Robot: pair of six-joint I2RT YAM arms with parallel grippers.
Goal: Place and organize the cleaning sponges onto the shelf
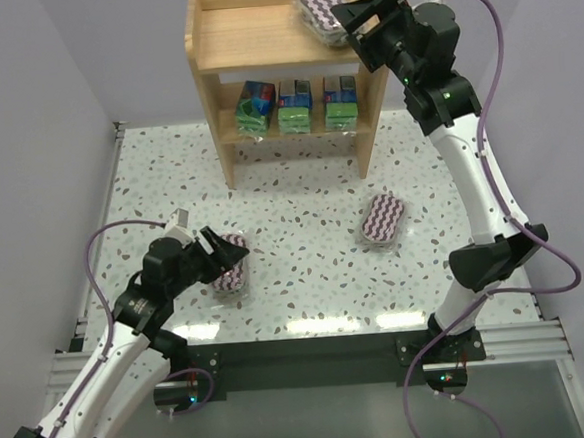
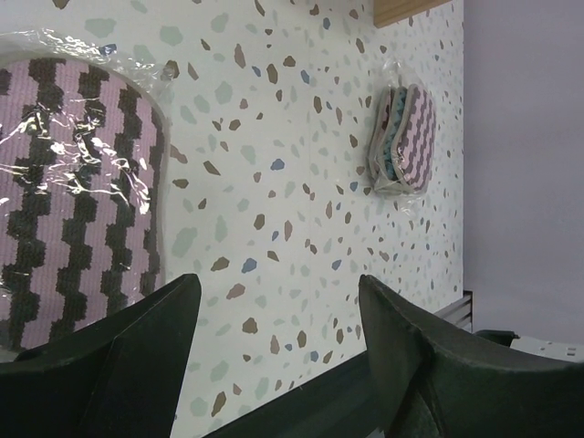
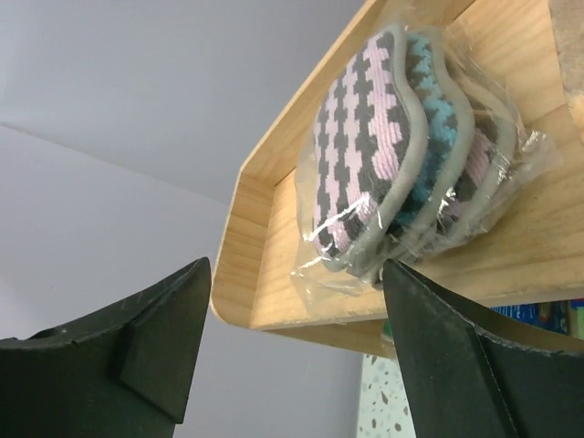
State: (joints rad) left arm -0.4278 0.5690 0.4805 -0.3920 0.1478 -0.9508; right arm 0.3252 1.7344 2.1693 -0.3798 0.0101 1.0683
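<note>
left tool (image 1: 217, 252): low, jaws apart | right tool (image 1: 356, 34): raised, jaws apart

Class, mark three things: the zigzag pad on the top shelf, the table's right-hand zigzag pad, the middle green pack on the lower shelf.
Top-shelf zigzag pad (image 3: 365, 137): right wrist view, pink striped face.
Right-hand table pad (image 1: 382, 220): top external view, centre.
Middle green pack (image 1: 295, 106): top external view, front.

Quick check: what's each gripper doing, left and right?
Left gripper: open, empty, by the near zigzag pad.
Right gripper: open, empty, facing the shelved zigzag pad on the shelf top tier.
</note>
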